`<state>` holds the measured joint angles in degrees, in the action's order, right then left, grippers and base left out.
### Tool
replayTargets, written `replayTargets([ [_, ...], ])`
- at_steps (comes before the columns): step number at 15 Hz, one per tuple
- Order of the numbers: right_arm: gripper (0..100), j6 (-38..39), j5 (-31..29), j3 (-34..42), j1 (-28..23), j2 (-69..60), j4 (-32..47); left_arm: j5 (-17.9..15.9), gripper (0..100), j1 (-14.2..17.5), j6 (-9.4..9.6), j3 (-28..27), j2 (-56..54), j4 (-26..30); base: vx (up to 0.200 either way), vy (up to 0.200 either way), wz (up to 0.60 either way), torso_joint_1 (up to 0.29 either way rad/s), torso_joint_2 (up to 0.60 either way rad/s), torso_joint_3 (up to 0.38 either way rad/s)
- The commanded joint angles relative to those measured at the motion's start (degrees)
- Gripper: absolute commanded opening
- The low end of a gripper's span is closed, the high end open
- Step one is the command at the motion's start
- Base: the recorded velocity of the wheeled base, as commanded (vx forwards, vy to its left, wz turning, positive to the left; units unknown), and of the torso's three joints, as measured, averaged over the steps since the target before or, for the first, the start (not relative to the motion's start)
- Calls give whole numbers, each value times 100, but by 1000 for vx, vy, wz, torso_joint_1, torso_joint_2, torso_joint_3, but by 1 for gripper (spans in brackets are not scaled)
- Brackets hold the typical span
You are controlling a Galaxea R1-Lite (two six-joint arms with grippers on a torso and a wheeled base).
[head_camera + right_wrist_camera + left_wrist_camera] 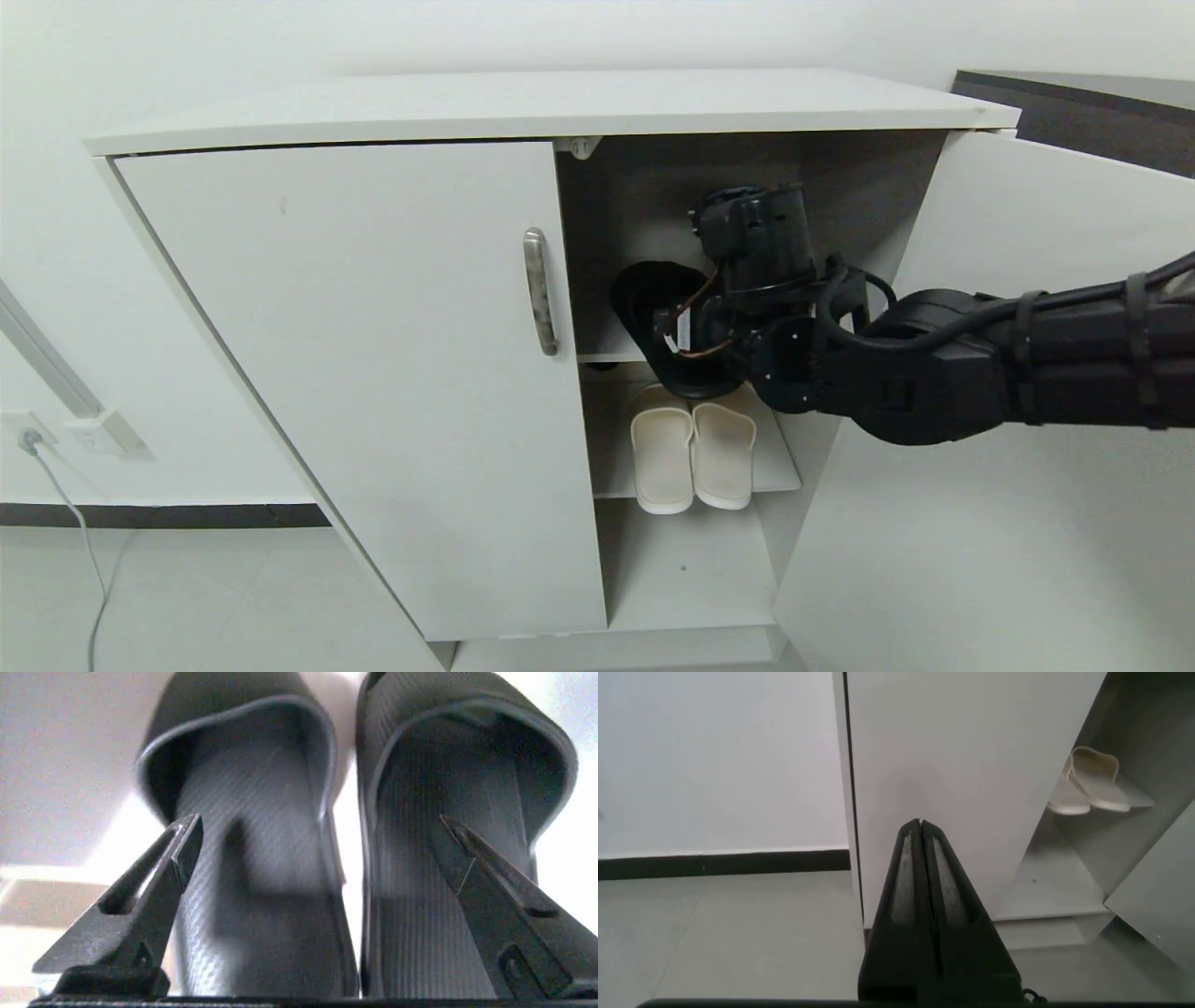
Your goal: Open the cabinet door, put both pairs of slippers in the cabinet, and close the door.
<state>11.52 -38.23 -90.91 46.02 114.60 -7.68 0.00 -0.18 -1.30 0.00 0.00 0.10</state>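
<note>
Now the right hand (313, 910) stands wide open, gripping nothing, just over the black slippers (252, 840) on the upper shelf (605, 357) of the cabinet (523, 103). The white slippers (693, 457) sit one shelf below. The left hand (920, 887) is closed, empty, outside. Both pairs look stowed; only shutting the right door (1008, 243) seems left.

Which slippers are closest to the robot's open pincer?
The black pair, high in the cabinet: the right pincer is open right at them. The white pair lies on a shelf below, farther away.
</note>
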Motion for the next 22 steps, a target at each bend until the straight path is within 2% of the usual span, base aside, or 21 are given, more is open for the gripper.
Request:
replayTargets([
  [1,100,-18,9,653,250,-562,-216,0,0,1,-1,0,9,-1,0,0,0,0,0,0],
  [6,100,-27,96,2235,742,-1590,-999,0,0,1,-1,0,9,-1,0,0,0,0,0,0],
  [7,0,-27,114,2631,882,-1775,-1218,0,0,1,7,0,9,-1,0,0,0,0,0,0],
  [11,0,-45,378,3633,1252,-2399,-1711,-18,0,1,43,0,9,-1,0,0,0,0,0,0],
  [13,0,-53,378,3826,1260,-2531,-1711,-35,0,1,34,0,9,-1,0,0,0,0,0,0],
  [22,0,-18,360,3887,1260,-2223,-1728,-26,0,1,25,0,9,-1,0,0,0,0,0,0],
])
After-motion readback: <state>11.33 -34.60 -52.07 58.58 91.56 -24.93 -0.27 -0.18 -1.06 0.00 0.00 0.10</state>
